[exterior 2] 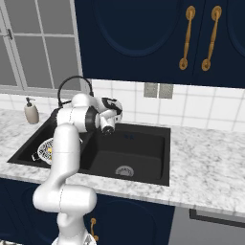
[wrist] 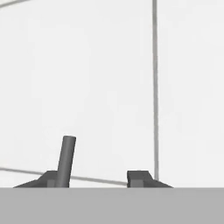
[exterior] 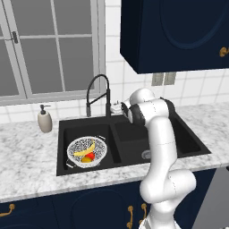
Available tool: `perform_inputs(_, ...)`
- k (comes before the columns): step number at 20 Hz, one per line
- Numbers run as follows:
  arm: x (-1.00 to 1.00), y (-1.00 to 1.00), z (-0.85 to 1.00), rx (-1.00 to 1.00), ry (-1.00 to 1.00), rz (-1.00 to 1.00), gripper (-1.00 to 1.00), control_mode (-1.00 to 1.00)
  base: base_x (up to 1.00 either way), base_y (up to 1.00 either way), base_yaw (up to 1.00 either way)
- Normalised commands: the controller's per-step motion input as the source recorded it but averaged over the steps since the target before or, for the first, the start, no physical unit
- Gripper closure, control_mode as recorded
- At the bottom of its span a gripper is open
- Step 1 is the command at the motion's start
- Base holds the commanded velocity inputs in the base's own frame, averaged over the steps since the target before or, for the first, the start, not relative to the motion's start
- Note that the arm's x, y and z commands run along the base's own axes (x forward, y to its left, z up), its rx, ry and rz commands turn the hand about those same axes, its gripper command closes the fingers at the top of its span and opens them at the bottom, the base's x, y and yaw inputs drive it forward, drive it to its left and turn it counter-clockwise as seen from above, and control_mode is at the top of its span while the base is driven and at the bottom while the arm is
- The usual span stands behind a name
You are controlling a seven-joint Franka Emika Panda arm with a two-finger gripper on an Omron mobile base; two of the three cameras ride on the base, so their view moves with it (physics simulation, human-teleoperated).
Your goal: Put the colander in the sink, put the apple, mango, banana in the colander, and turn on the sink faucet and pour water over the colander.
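Sitting in the left basin of the sink (exterior: 134,129), the colander (exterior: 85,152) is seen holding banana (exterior: 85,150) and apple (exterior: 89,156). From the right, the faucet (exterior 2: 72,83) is partly hidden behind the arm. In the hand view, a lever (wrist: 66,159) is touched by one of the gripper (wrist: 94,179) fingertips; the jaws stand apart, grasp unclear.

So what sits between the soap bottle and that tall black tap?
Nothing: in the left base view, bare marble counter lies between the soap bottle and the sink faucet.
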Motion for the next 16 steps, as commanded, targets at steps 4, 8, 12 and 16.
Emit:
perform_inputs(4,0.22,-0.29,0.03,0.0,0.01,-0.11,1.0,-1.0,0.0,0.0,0.0)
perform_inputs(8,0.2,-0.39,0.01,0.0,0.01,-0.12,1.0,-1.0,0.0,0.0,0.0)
perform_inputs(12,0.18,-0.59,0.0,0.0,0.07,-0.14,1.0,-1.0,0.0,0.0,0.0)
perform_inputs(16,0.13,-0.69,0.0,0.0,0.09,-0.12,1.0,-1.0,0.0,0.0,0.0)
